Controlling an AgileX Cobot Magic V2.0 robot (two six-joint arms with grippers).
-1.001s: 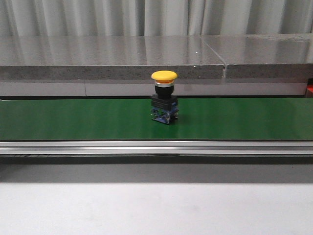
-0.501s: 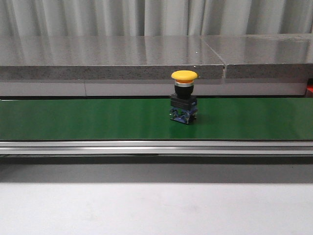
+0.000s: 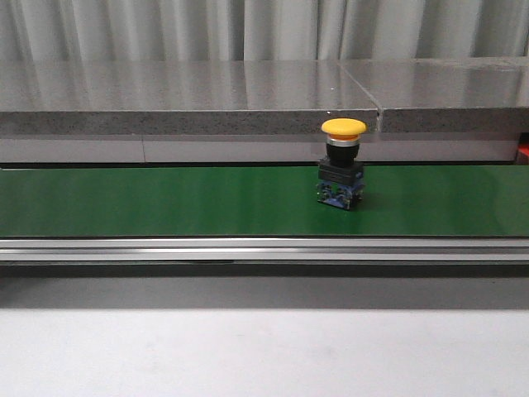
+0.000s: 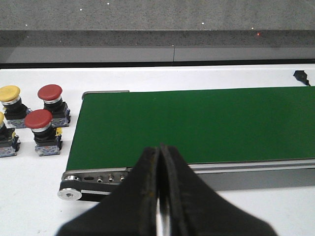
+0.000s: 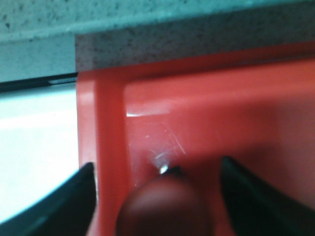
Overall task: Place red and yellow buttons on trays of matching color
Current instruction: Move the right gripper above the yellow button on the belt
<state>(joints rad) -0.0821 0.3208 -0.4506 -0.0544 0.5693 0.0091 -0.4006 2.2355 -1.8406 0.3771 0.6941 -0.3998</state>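
Rightward along the green conveyor belt (image 3: 165,201) rides the yellow button (image 3: 342,163), a good way past where it stood a second ago, upright on its black base. My right gripper (image 5: 155,172) hangs over the red tray (image 5: 197,118) with fingers spread wide and a red button (image 5: 165,209) between them; it is too blurred for me to say whether it rests on the tray floor. I judge the step in hand is letting this one go, so I should lift straight up without nudging its cap or the near tray wall. My left gripper (image 4: 159,187) is pressed together, empty, above the belt's end, where more red and yellow buttons (image 4: 30,121) wait on the white table (image 4: 29,196). Behind the belt runs a grey stone ledge (image 3: 182,95) and a pale curtain.
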